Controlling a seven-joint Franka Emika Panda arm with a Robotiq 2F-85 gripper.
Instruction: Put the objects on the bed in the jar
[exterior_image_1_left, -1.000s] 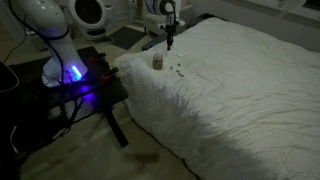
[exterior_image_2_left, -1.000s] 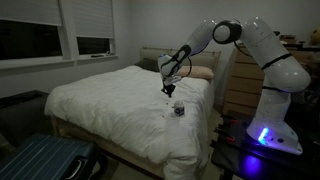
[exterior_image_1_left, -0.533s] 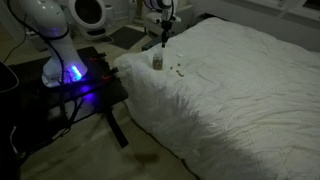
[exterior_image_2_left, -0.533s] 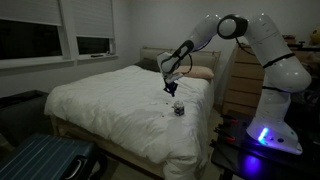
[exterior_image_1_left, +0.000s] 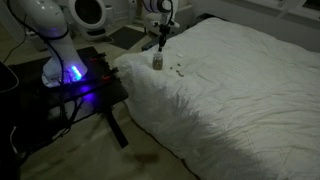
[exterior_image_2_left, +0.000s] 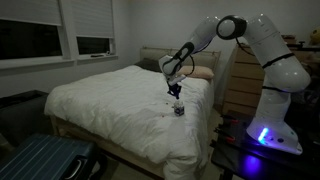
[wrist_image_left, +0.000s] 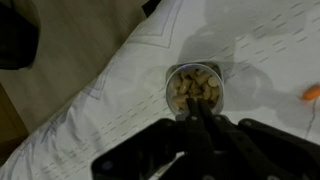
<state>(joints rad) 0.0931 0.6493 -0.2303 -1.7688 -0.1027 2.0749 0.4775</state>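
above the corner of the bed nearest the robot, the claw hovers directly over the jar. its two fingers are clenched together, tips pointing down at the jar's open mouth. whether a bit is pinched between the tips is too small to tell. the jar stands upright on the rumpled white quilted cover, close to the mattress edge on the robot's side. the wrist view looks straight down into the jar, which already holds a layer of small pale bits. in an exterior view a few loose bits lie as dark specks on the cover just beside the jar, further in from the edge.

the bits look light, hard and very small, so they probably call for a fingertip pinch from straight above. the soft cover is likely to give under the tips, and a bit may sink into a fold or roll away. the jar looks light and stands on yielding bedding, so a nudge at its rim could tip it and spill what is inside. toward the middle of the bed the cover lies wide and open for moving. the drop at the mattress edge beside the jar is the side to stay clear of.
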